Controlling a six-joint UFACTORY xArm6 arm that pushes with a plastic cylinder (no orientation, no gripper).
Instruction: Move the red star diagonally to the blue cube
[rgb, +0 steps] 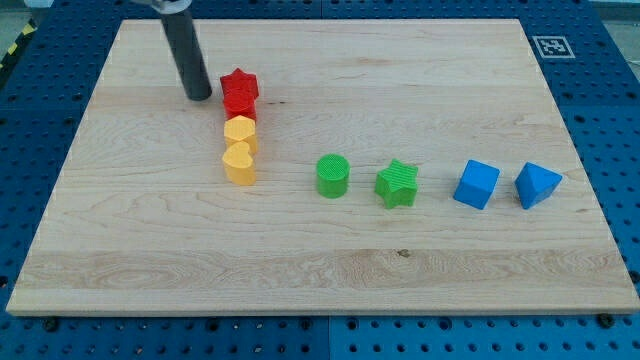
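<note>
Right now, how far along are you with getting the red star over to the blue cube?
Nothing looks done yet: the red star sits at the top of the column of red and yellow blocks, far from the blue cube. In hand: my tip stands just left of the star. Left: the whole diagonal push.

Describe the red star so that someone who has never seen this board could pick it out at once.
Start at the wooden board and go to its upper left, where the dark rod ends at my tip. Just to the view's right of my tip stands a short column of four blocks. The red star tops it, nearest the view's top: one of two red blocks, with the red round block, yellow hexagon and yellow heart below it.
</note>
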